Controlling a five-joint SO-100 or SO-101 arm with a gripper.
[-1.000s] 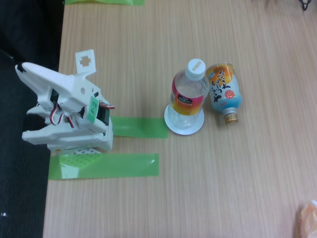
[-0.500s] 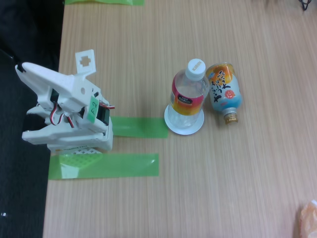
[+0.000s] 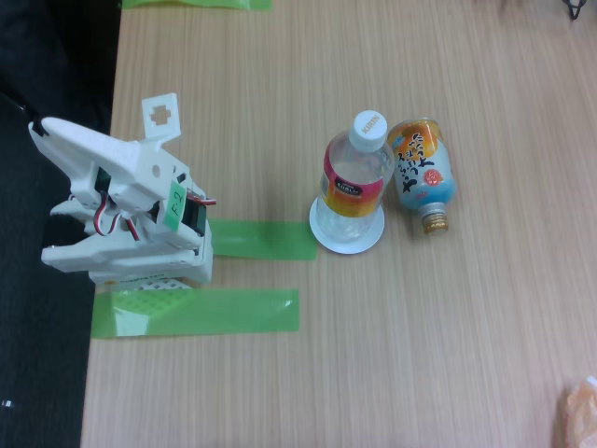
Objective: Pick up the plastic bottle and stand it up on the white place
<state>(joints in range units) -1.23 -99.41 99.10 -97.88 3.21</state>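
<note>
While the plastic bottle (image 3: 355,177) is standing upright on the white place (image 3: 347,235) in the fixed view, the arm (image 3: 126,210) is sitting folded at the table's (image 3: 420,355) left edge, its gripper's state impossible to tell.

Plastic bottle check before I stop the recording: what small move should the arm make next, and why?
Probably none beyond staying parked: the plastic bottle already stands upright on the white plate, and the arm sits folded at the table's left edge, apart from it.
</note>
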